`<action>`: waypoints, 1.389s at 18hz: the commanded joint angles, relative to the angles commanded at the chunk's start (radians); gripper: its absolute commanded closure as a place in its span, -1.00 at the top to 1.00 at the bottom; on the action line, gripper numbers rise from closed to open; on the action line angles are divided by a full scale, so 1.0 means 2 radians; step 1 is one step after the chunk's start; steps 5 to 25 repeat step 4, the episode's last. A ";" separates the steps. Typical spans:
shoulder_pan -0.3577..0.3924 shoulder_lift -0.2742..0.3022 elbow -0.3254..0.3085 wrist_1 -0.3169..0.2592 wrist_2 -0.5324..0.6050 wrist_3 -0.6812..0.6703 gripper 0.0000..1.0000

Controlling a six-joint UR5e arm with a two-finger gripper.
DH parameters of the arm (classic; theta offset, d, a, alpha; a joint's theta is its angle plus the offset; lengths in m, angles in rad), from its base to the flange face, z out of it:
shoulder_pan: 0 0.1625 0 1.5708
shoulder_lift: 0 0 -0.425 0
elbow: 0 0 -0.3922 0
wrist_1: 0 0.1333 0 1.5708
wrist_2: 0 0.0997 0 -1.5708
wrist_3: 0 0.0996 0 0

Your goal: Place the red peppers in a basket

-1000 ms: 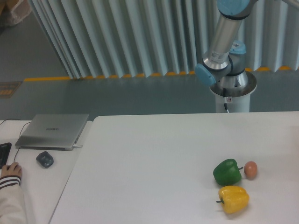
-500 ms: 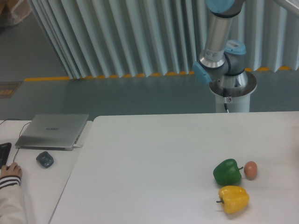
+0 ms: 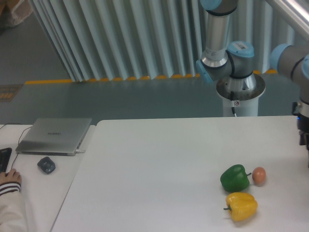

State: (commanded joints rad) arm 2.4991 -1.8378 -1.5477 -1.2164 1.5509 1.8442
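the arm rises upright from its base, wrist entering at the right edge.

On my white table I see a green pepper with a small egg just beside it at 3 o'clock and a yellow pepper at 6 o'clock. Over at 9 o'clock lie a closed laptop and a mouse.
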 joint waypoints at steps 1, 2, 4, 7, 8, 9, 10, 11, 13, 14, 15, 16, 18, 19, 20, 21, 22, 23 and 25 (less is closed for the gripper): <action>-0.007 0.006 -0.003 0.000 -0.002 -0.012 1.00; -0.013 0.009 -0.003 0.000 -0.008 -0.018 1.00; -0.025 0.011 -0.005 -0.001 -0.008 -0.023 1.00; -0.025 0.011 -0.005 -0.001 -0.008 -0.023 1.00; -0.025 0.011 -0.005 -0.001 -0.008 -0.023 1.00; -0.025 0.011 -0.005 -0.001 -0.008 -0.023 1.00; -0.025 0.011 -0.005 -0.001 -0.008 -0.023 1.00; -0.025 0.011 -0.005 -0.001 -0.008 -0.023 1.00; -0.025 0.011 -0.005 -0.001 -0.008 -0.023 1.00; -0.025 0.011 -0.005 -0.001 -0.008 -0.023 1.00; -0.025 0.011 -0.005 -0.001 -0.008 -0.023 1.00; -0.025 0.011 -0.005 -0.001 -0.008 -0.023 1.00; -0.025 0.011 -0.005 -0.001 -0.008 -0.023 1.00; -0.025 0.011 -0.005 -0.001 -0.008 -0.023 1.00; -0.025 0.011 -0.005 -0.001 -0.008 -0.023 1.00; -0.025 0.011 -0.005 -0.001 -0.008 -0.023 1.00; -0.025 0.011 -0.005 -0.001 -0.008 -0.023 1.00; -0.025 0.011 -0.005 -0.001 -0.008 -0.023 1.00; -0.025 0.011 -0.005 -0.001 -0.008 -0.023 1.00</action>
